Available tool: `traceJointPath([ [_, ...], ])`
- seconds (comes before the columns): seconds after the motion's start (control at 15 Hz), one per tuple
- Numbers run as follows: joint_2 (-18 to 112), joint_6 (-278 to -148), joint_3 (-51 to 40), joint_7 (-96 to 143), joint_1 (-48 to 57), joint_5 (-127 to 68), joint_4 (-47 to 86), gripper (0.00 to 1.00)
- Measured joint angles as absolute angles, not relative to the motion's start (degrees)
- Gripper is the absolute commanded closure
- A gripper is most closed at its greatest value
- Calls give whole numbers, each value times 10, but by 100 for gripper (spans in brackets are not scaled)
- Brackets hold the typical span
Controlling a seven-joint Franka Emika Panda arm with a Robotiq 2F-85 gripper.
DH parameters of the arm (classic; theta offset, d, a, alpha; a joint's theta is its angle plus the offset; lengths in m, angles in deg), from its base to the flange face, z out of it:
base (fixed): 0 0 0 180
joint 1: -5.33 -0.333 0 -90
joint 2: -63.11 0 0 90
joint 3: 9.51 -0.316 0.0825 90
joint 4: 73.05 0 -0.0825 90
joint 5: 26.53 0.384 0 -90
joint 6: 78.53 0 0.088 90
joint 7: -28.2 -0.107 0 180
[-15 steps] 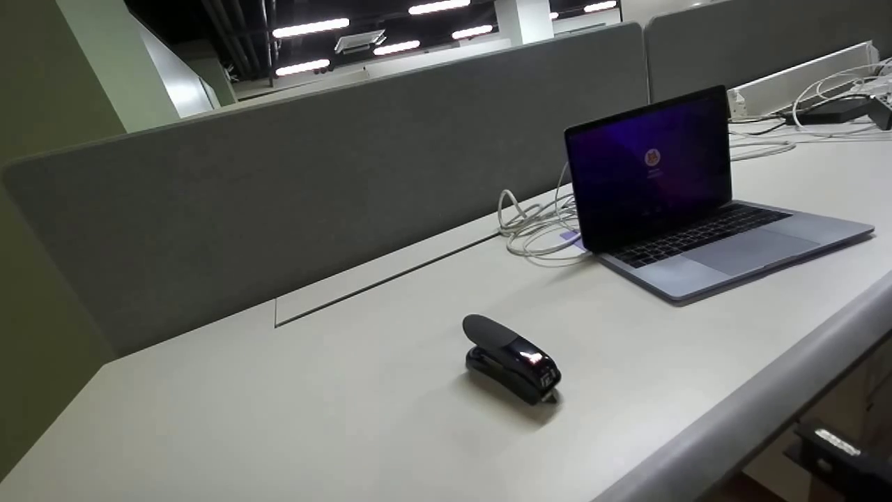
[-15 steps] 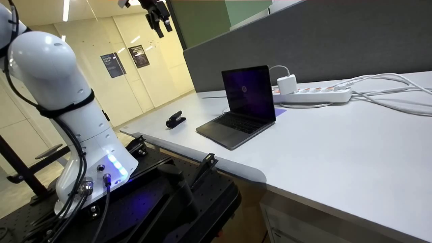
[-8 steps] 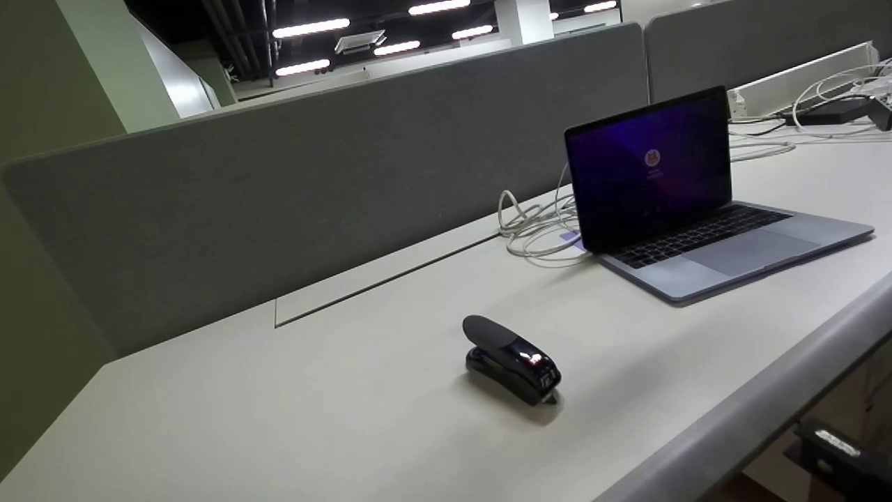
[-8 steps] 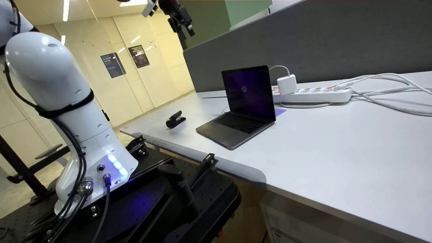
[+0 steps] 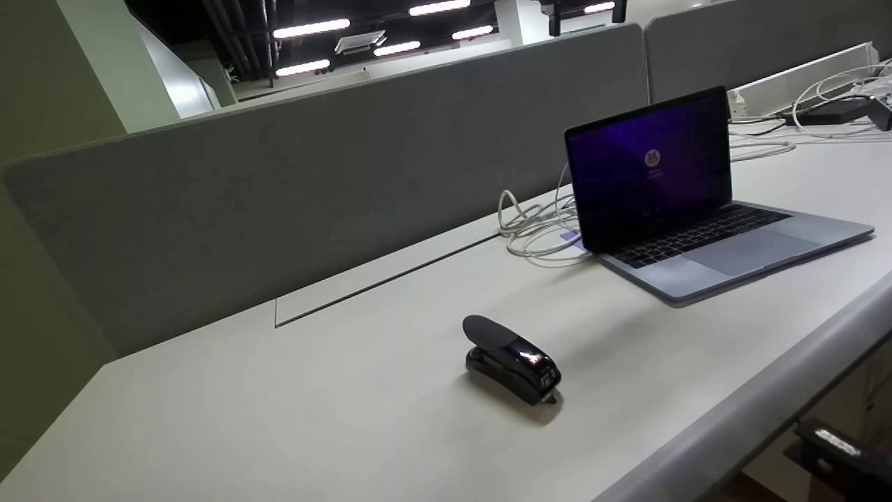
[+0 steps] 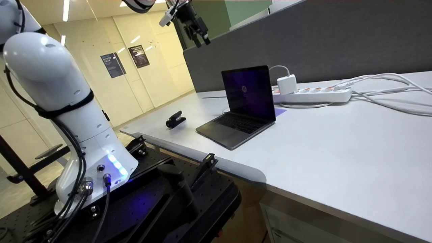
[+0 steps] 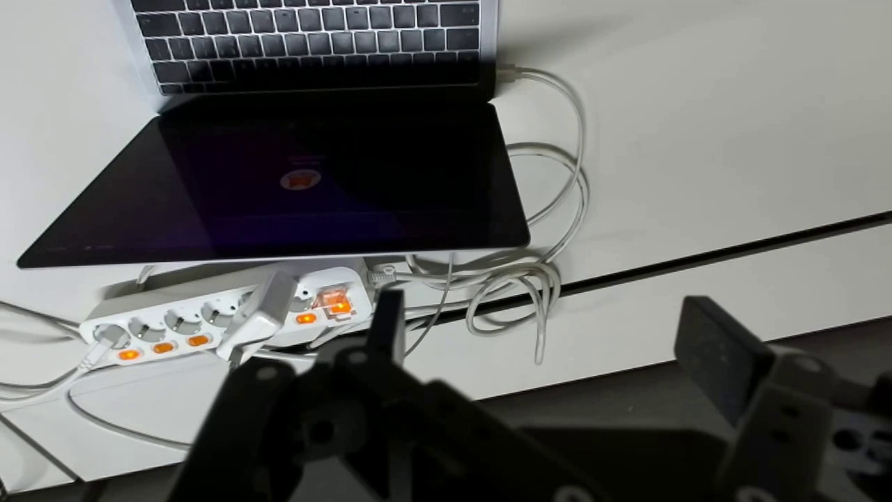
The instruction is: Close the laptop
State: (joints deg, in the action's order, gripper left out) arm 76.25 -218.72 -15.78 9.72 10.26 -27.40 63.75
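The silver-grey laptop stands open on the desk in both exterior views point(image 5: 651, 171) point(image 6: 249, 92), its purple screen raised steeply behind the dark keyboard. In the wrist view I look down on the laptop point(image 7: 334, 188), with the screen's top edge nearest the gripper. My gripper point(image 7: 547, 335) is open, with a wide gap and nothing between its fingers. In an exterior view the gripper point(image 6: 202, 42) hangs in the air above and left of the screen, apart from it. Only its fingertips point(image 5: 587, 19) show at the top edge of an exterior view.
A black stapler point(image 5: 512, 362) lies on the desk beside the laptop. A white power strip point(image 7: 230, 314) with a charger and coiled white cables point(image 7: 519, 279) lie behind the screen. A grey divider point(image 5: 348, 188) runs along the desk's back edge.
My gripper has moved right and lower in an exterior view, closer to the laptop's screen. Its fingertips have come into sight at the top of an exterior view. The laptop has not moved.
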Motion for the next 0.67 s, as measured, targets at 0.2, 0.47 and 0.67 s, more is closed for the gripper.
traceJointPath([
  [0.2,762,-2187,-156,99,101,-276,637,0],
  [0.47,740,-2186,-134,98,113,-303,634,0],
  [0.67,716,-2187,-110,99,128,-329,623,0],
])
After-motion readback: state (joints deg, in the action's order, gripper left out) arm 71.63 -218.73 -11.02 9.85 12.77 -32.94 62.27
